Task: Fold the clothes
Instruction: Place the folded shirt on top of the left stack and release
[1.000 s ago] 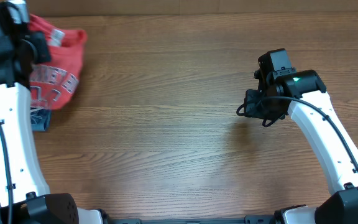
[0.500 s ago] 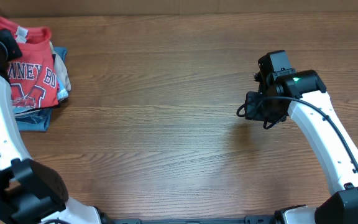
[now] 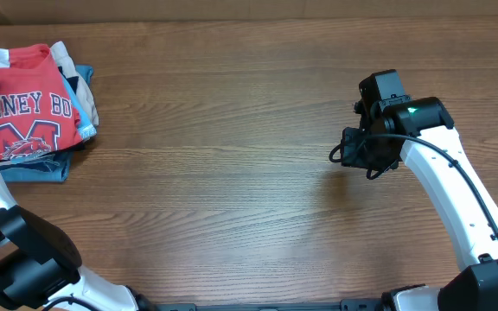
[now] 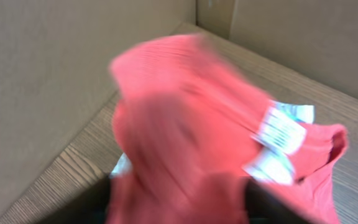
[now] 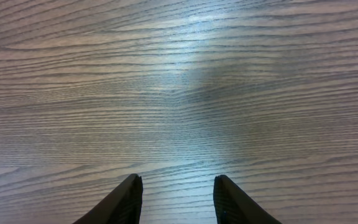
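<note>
My left end effector [image 4: 179, 211] sat at the far left edge of the desk [image 3: 232, 173], right over the coral-red T-shirt [image 4: 191, 124]. My wrist view was badly blurred, with red cloth filling the middle of it. I could make out only dark finger shapes at the bottom, but they were opening to let go of the cloth. A white neck label [image 4: 278, 134] showed just beyond the fold nearest me.

My right end effector [image 5: 178, 202] was released and empty, its two fingers apart with bare wood grain between them. It hung over the right half of the desk, well apart from the shirt.

From overhead, the T-shirt [image 3: 28, 117] lay folded with lettering and mascot up, in the back left corner. It sat on top of a pile with a denim-blue garment [image 3: 37, 170] sticking out beneath and a beige garment [image 3: 80, 86] beside it.

I judged the fold nearly done and the step in hand to be setting it down. To do that well, I should free the cloth fully and rise straight up. No finger should drag the collar or top layer and skew the fold.
</note>
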Robot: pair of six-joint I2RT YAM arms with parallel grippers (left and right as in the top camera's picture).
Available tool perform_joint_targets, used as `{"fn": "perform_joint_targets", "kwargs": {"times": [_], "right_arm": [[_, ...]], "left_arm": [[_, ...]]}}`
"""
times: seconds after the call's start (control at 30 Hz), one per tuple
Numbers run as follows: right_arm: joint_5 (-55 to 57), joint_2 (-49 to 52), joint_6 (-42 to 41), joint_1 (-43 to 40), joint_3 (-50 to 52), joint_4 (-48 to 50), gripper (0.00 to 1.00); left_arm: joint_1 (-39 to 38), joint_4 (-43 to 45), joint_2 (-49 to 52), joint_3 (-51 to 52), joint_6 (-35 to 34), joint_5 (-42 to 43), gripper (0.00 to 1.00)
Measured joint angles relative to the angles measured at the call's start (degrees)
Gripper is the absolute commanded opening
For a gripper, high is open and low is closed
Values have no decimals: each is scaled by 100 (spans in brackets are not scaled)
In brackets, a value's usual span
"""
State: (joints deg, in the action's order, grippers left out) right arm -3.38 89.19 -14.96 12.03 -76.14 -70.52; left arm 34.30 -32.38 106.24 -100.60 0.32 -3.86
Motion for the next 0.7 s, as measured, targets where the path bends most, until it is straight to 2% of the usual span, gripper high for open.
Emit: {"fn": "perform_joint_targets", "kwargs": {"times": [0.27, 0.43, 0.67, 0.7], "right_arm": [[-2, 0, 0, 0, 0, 15, 41], [2, 0, -4, 0, 0, 184, 46], [-114, 0, -15, 0, 0, 765, 70], [-173, 0, -17, 0, 0, 918, 76]], "left_arm": [[212, -20, 37, 0, -92, 87, 100], [160, -195, -52, 0, -149, 588, 100], [-669, -693, -656, -2, -129, 872, 100], [-857, -837, -761, -2, -127, 896, 100]]}}
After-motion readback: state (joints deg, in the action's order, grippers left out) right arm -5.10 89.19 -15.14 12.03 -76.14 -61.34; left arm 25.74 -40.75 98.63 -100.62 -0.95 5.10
